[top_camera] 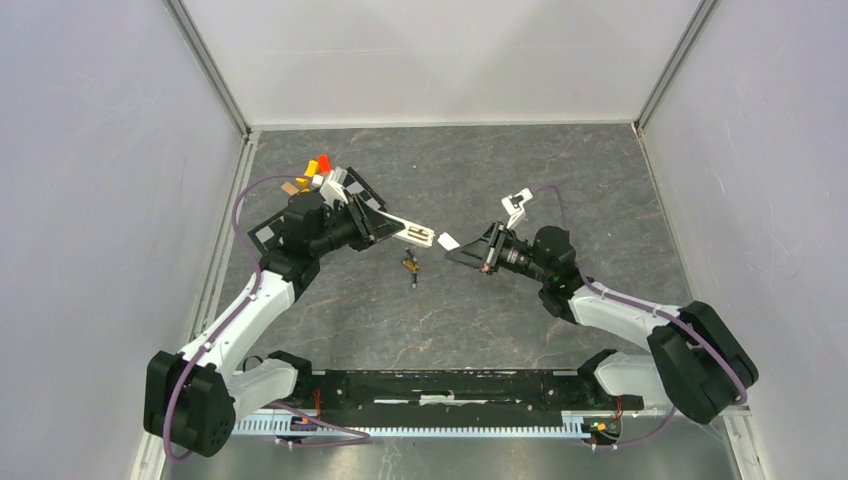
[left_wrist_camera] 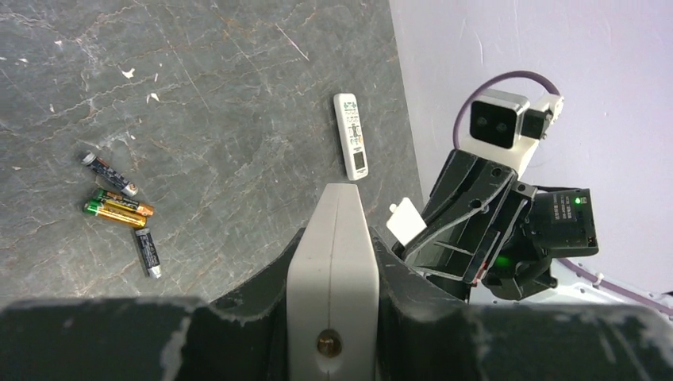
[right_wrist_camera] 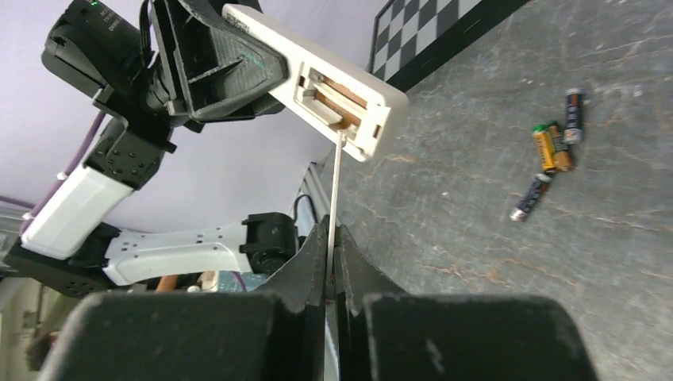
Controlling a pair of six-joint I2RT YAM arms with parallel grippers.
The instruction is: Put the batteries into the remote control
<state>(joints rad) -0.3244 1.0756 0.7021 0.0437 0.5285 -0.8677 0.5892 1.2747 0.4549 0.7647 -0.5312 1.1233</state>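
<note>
Right gripper (right_wrist_camera: 332, 238) pinches the thin cover (top_camera: 448, 241) by one edge, its tip just short of the open bay of the remote (right_wrist_camera: 341, 87). Left gripper (left_wrist_camera: 332, 238) clamps that remote aloft, upper centre of the right wrist view. Batteries (right_wrist_camera: 551, 151) lie near the middle of the table. So slight a pinch may let the cover twist loose or jam.

**What the views keep back**

In the top view the batteries (top_camera: 411, 268), near the middle of the desk (top_camera: 500, 330), make one tiny dark cluster, too small to count. Their labels cannot be read in either wrist view.

The near end of the remote control (left_wrist_camera: 337, 206) is buried between the fingers of the left end effector (left_wrist_camera: 336, 246). Those fingers are blurred and cut off by the bottom edge of the left wrist view. The remote's button face shows in no view.

The thin white plate (right_wrist_camera: 336, 175) pinched in the right end effector (right_wrist_camera: 331, 230) is seen edge-on as a mere line, its lower part hidden between the fingers.

The second handset (left_wrist_camera: 351, 135) lies at the desk's edge by the wall, its buttons too small to read.
</note>
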